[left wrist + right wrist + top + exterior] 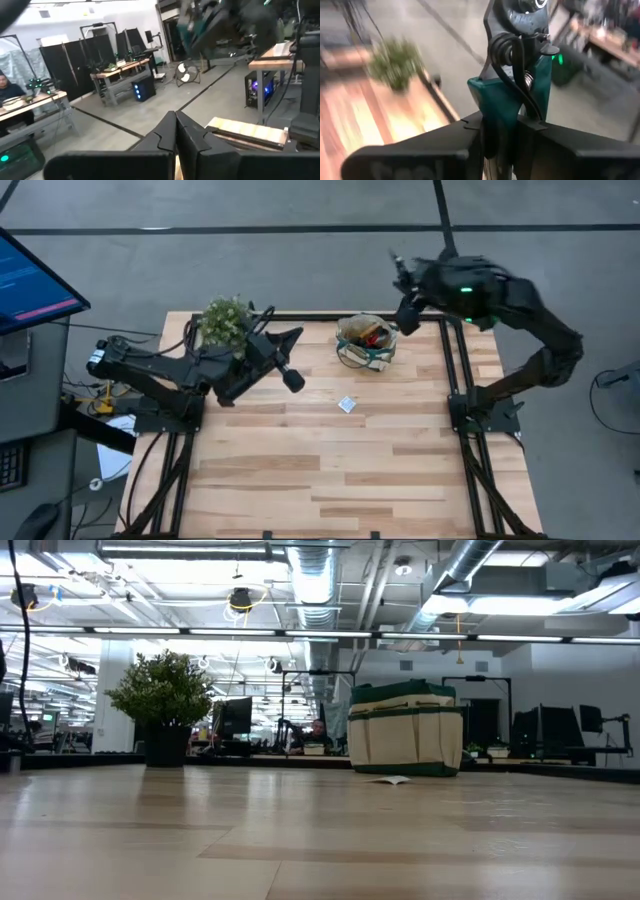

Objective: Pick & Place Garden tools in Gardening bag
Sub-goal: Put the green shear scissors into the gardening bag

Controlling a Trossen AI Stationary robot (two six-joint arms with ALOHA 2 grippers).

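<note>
The tan gardening bag [367,342] with green trim stands on the table at the far middle, with a red item and other tools inside. It also shows in the low view [405,730]. My right gripper [407,302] is up in the air just right of the bag's far side, shut on the pruning shears [512,60]. The shears have teal handles and a dark coil spring. My left gripper [292,335] is shut and empty, raised between the plant and the bag. It is also seen in its own wrist view [175,131]. My right gripper pinches the shears by their teal handles [492,102] between its two fingers. The spring and pivot end [517,30] sticks out beyond the fingertips. The shears are lifted clear of the table and the bag.
A bushy potted plant [225,320] stands at the table's far left corner, close behind my left arm. A small white packet [347,404] lies on the wood in front of the bag. The near half of the table [330,480] is bare wood.
</note>
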